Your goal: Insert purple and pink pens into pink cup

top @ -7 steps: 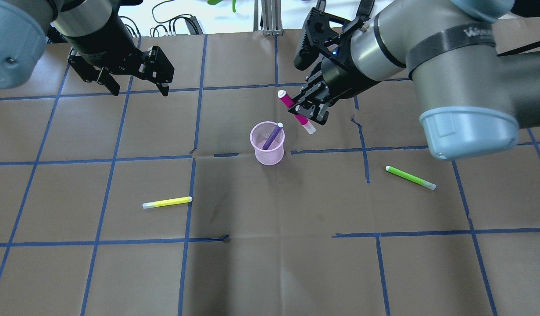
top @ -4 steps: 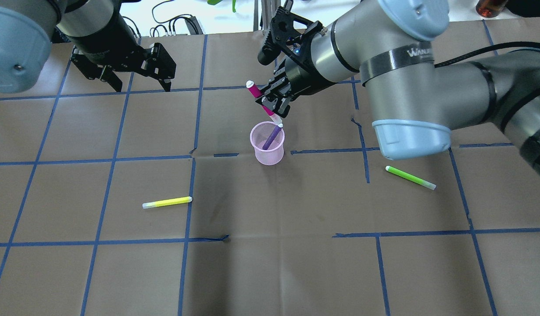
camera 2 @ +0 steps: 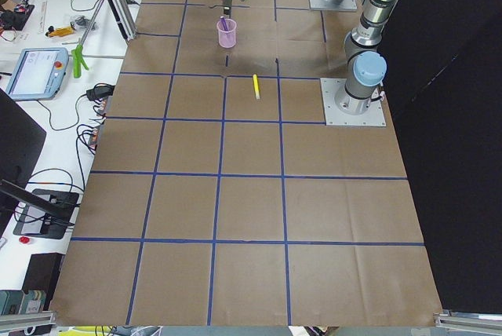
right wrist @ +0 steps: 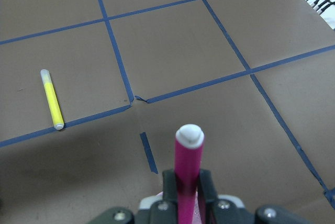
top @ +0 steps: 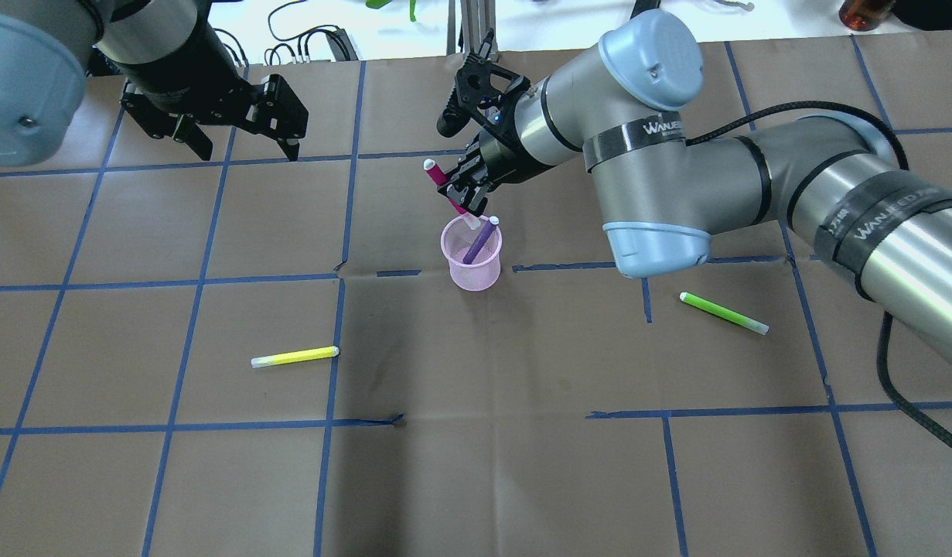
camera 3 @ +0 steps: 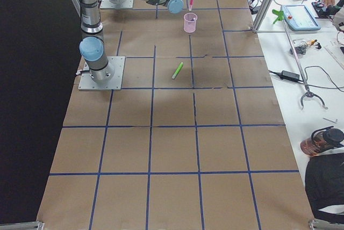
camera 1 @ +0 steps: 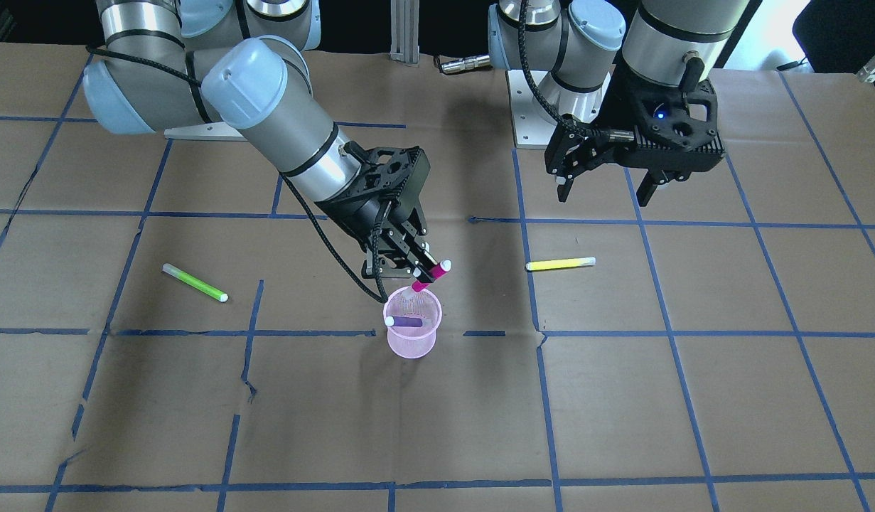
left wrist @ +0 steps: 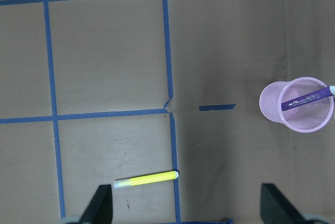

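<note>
1. I find the right tool [top: 468, 199] clamped on the pink pen [top: 438, 176], gripping it at about mid-barrel.
2. The pink pen is tilted. Its white-capped upper end leans away from the cup [top: 476, 272], and its lower tip sits at the cup's far rim. I cannot tell whether the tip touches the mesh.
3. The purple pen [top: 479, 241] is inside the cup, leaning against the rim, with its white end projecting just above it.
4. The cup stands upright on the bench [top: 476, 480], near the middle, in a gap in a blue tape line.
5. The left tool [top: 249, 152] hangs above the bench, well apart from the cup. Its jaws are spread wide with nothing between them.
6. A yellow pen [top: 295, 357] lies flat on the bench on my left side of the cup. A green pen [top: 724, 313] lies flat on the right side. Both are well apart from the cup and from either tool.
</note>
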Robot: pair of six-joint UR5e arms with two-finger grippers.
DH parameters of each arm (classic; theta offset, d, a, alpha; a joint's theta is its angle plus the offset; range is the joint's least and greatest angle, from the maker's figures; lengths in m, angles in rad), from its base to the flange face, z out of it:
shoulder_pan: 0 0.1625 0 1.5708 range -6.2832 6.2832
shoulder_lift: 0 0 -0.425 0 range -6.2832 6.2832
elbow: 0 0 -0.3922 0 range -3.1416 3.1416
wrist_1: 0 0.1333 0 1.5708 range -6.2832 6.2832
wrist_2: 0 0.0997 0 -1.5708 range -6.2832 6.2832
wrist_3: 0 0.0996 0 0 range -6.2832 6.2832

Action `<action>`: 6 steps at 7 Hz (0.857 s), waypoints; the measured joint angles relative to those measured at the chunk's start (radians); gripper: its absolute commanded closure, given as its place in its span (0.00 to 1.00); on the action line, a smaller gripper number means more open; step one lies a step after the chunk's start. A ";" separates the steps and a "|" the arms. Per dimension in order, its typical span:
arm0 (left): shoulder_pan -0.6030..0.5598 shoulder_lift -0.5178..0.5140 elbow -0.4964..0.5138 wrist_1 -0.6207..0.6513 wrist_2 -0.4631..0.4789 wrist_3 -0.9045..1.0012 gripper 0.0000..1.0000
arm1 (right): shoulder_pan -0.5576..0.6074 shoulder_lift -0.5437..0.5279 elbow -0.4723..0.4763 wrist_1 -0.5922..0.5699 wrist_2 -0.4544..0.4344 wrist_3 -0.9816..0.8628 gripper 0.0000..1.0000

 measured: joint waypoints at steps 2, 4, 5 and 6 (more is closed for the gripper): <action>-0.001 0.002 0.000 -0.002 -0.005 -0.004 0.02 | 0.000 0.038 0.062 -0.072 -0.008 0.003 0.91; 0.000 0.000 -0.001 0.000 -0.007 -0.005 0.02 | 0.000 0.044 0.100 -0.098 -0.019 0.005 0.01; 0.000 -0.003 -0.001 0.003 -0.008 -0.005 0.02 | 0.000 0.044 0.101 -0.110 -0.012 0.005 0.00; 0.000 -0.004 -0.001 0.004 -0.008 -0.006 0.02 | 0.000 0.043 0.100 -0.126 0.010 0.014 0.00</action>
